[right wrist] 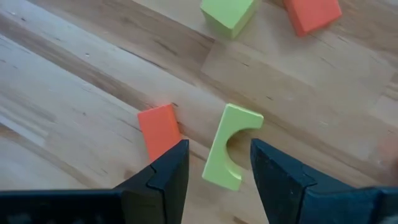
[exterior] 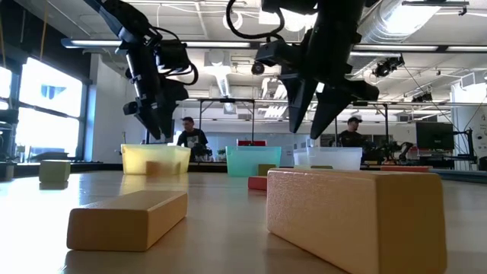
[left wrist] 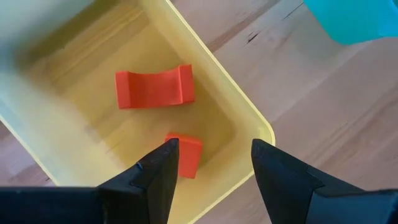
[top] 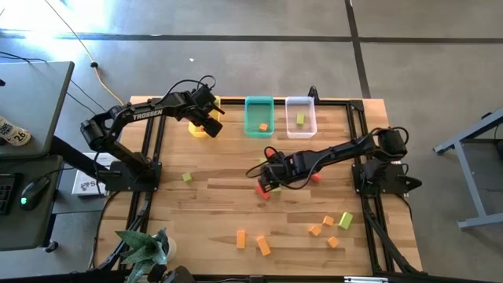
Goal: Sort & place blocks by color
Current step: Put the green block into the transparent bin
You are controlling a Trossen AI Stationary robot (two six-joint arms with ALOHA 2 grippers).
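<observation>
My left gripper (left wrist: 214, 168) hovers open over the yellow bin (top: 198, 130), which holds a red arch block (left wrist: 153, 87) and a red cube (left wrist: 185, 152). My right gripper (right wrist: 217, 168) hangs open above mid-table (top: 267, 174). Its fingers stand to either side of a light green arch block (right wrist: 229, 146) lying flat on the wood, with a red bar (right wrist: 158, 129) just beside it. A green cube (right wrist: 229, 14) and another red block (right wrist: 313, 14) lie a little farther off. In the low view the right gripper's tips (exterior: 312, 125) are clear of the table.
The teal bin (top: 258, 116) holds an orange block and the clear bin (top: 300, 116) a green one, both at the far edge. Several orange blocks (top: 263, 246) and a green one (top: 346, 220) lie near the near edge. A lone green cube (top: 187, 178) sits left. A plant (top: 145, 248) stands at the near-left corner.
</observation>
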